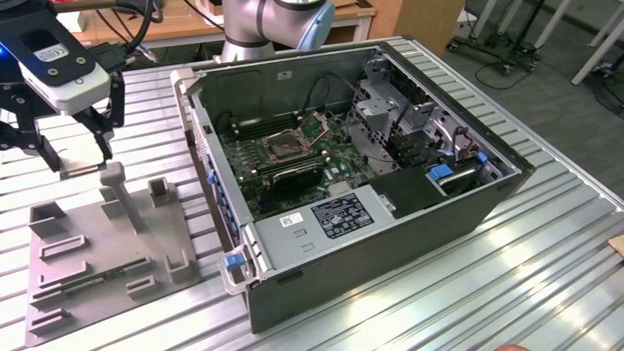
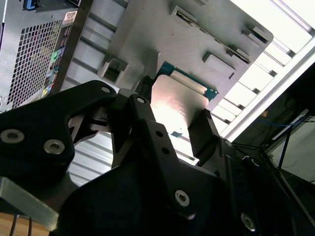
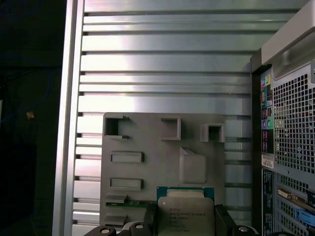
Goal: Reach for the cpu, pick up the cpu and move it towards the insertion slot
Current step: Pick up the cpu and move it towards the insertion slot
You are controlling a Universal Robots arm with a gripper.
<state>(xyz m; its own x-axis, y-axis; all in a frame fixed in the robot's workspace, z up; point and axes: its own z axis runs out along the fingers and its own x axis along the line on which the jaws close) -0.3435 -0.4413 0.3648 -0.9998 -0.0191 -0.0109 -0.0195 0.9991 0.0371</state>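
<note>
Above the slatted table [image 1: 546,248], cpu [image 3: 185,214] between jaws

Open room above the grey moulded fixture plate [image 1: 98,248]. Sideways, blocked by the open black computer case's upright wall [image 1: 207,175].

The cpu [image 3: 186,212], a flat square chip with a silver-grey metal top and a green rim, is clamped at two opposite edges by the gripper [image 2: 174,115]. The insertion slot [image 1: 286,146], a square socket with a dark centre and silver frame, is seen uncovered on the green board, well apart from the cpu.
</note>
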